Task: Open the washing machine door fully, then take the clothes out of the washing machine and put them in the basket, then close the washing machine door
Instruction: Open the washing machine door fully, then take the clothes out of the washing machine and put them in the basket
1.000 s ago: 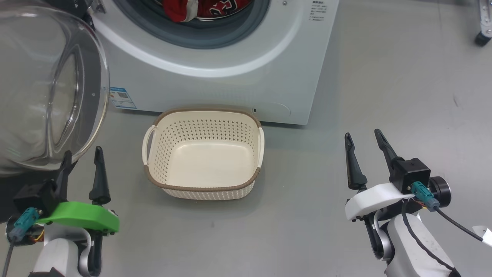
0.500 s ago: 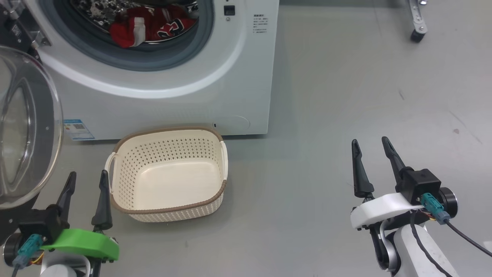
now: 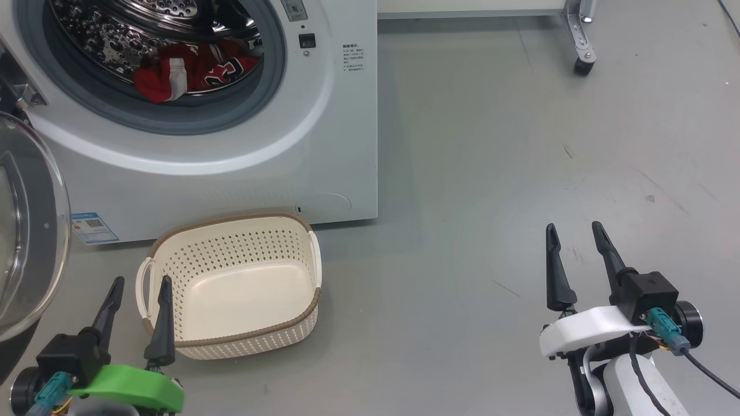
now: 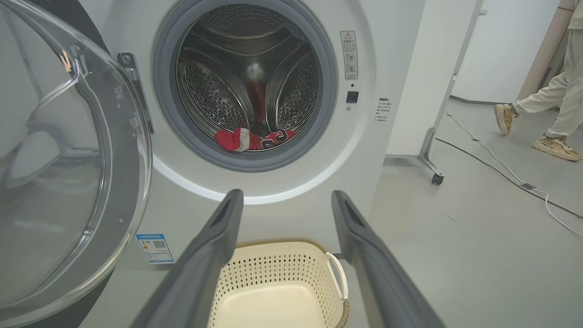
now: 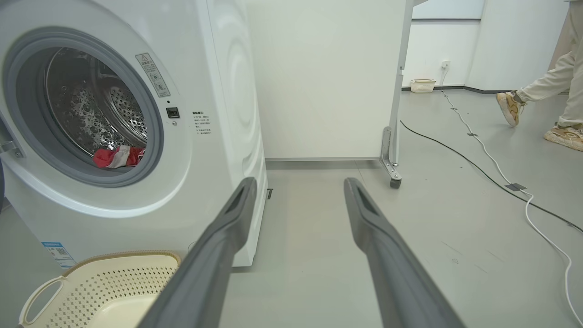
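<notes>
Clothes [image 3: 188,72] low in the washing machine [image 3: 329,144] drum, upper left, well apart from both tools. Left gripper [image 3: 143,282] wide, holding nothing, lower left, just beside basket [image 3: 231,219]. Washing machine door [image 3: 29,242] open at left edge. Right gripper [image 3: 573,226] wide, lower right, over bare floor [image 3: 491,173].

The washing machine [image 3: 335,144] had a smooth, glossy white shell, and its drum [image 4: 214,95] was shiny perforated metal. The door [image 3: 23,242] bulged in clear, glossy glass. The clothes [image 3: 196,69] looked like smooth red cloth. The basket [image 3: 231,254] was matt cream plastic, holed, with a woven-look brown rim.
</notes>
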### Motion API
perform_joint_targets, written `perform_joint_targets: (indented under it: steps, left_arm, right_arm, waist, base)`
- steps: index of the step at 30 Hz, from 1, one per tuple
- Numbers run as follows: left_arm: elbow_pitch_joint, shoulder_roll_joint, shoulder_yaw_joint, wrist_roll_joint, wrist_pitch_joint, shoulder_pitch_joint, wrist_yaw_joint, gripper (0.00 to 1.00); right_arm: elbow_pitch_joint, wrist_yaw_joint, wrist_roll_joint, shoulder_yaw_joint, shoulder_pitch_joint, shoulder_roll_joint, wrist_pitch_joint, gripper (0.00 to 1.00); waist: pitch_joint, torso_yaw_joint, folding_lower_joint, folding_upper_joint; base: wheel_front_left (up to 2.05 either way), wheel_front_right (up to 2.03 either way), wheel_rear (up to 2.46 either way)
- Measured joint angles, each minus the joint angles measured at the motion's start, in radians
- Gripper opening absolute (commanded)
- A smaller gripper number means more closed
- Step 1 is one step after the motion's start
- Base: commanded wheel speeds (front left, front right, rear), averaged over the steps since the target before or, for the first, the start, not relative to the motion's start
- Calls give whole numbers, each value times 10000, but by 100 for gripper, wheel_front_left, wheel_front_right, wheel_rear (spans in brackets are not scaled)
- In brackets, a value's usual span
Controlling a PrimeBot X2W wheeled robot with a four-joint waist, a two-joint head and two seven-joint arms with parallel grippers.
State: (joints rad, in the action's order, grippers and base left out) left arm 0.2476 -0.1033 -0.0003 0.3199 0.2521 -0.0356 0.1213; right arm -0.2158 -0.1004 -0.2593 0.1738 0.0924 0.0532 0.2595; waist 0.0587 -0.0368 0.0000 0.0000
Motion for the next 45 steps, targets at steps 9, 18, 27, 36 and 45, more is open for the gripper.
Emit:
perform_joint_targets:
  steps: [9, 18, 27, 36, 45]
  left_arm:
    - [-282, 27, 178, -65, 0, 189, 0, 100]
    - [-520, 150, 190, -104, 0, 195, 0, 100]
    - [-629, 167, 211, -242, 0, 207, 0, 100]
    - [-635, 190, 360, -299, 0, 213, 2, 100]
    - [-637, 219, 533, -299, 0, 213, 2, 100]
  right_arm:
    - [159, 0, 73, 0, -2, -42, 0, 100]
    - [238, 8, 77, -13, -35, -44, 0, 100]
    - [295, 10, 77, -13, -128, -46, 0, 100]
    - [311, 10, 77, 10, -201, -48, 0, 100]
    - [305, 12, 73, 63, -203, -52, 0, 100]
  waist:
    - [-13, 115, 0, 0]
    - [25, 235, 0, 0]
    - [66, 336, 0, 0]
    - [121, 395, 0, 0]
    - [160, 438, 0, 0]
  base:
    - [0, 0, 0]
    - [0, 0, 0]
    - [0, 0, 0]
    - [13, -13, 0]
    - [47, -47, 0]
